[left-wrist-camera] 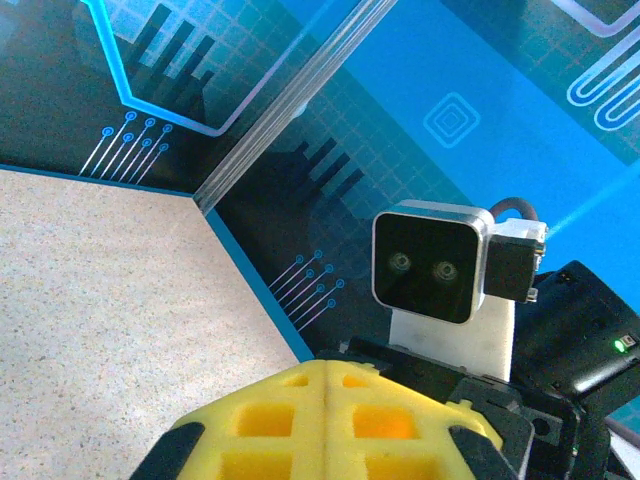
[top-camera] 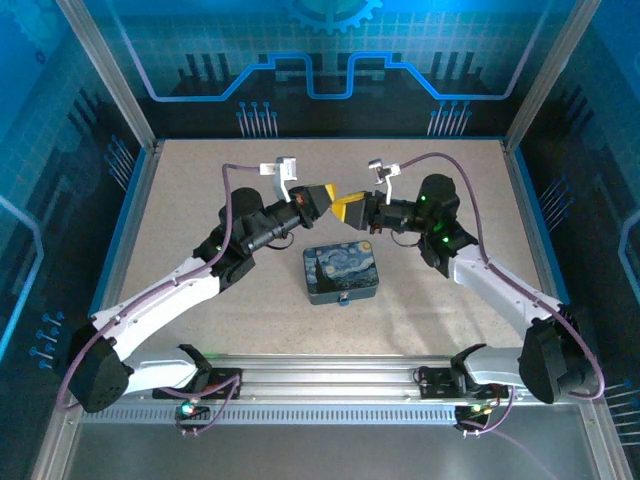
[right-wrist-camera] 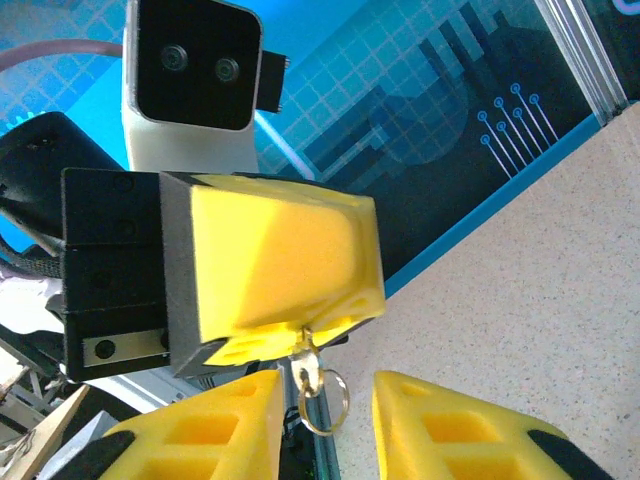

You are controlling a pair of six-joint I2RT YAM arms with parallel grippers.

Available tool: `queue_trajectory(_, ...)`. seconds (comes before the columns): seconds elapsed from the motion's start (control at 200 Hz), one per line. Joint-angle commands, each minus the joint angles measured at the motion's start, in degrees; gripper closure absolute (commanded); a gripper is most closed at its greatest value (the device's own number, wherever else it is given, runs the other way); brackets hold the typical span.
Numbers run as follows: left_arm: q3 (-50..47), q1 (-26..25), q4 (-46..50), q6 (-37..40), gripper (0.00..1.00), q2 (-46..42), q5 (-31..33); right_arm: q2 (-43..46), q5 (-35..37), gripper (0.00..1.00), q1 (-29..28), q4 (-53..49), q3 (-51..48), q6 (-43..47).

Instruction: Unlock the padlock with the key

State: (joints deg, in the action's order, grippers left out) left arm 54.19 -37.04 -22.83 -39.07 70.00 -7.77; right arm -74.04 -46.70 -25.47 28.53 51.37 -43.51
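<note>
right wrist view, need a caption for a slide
Left gripper pinches a small key whose ring hangs at the gap of the open right gripper.

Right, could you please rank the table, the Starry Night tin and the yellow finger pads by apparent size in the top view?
1. The table.
2. The Starry Night tin.
3. The yellow finger pads; they are raised nearer the camera, yet clearly look smallest.
</note>
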Motion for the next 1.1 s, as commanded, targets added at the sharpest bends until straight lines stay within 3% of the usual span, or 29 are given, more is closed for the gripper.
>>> queue_trajectory(0.0,-0.6,-0.2,-2.4,-1.0,1.0,-1.3,-0.3,-0.6,0.5,0.72,-0.7,1.1,0.7,-0.1)
queue_trajectory(0.655,-0.9,-0.3,-2.5,-1.3,1.0,-1.2,-0.1,-1.7,0.5,0.8,-1.9,2.3,1.9,-1.1)
queue_trajectory(1.096,-1.3,-0.3,-2.6,-1.1,1.0,-1.4,0.1,-0.7,1.5,0.96,-1.9,-0.1,1.6,0.1)
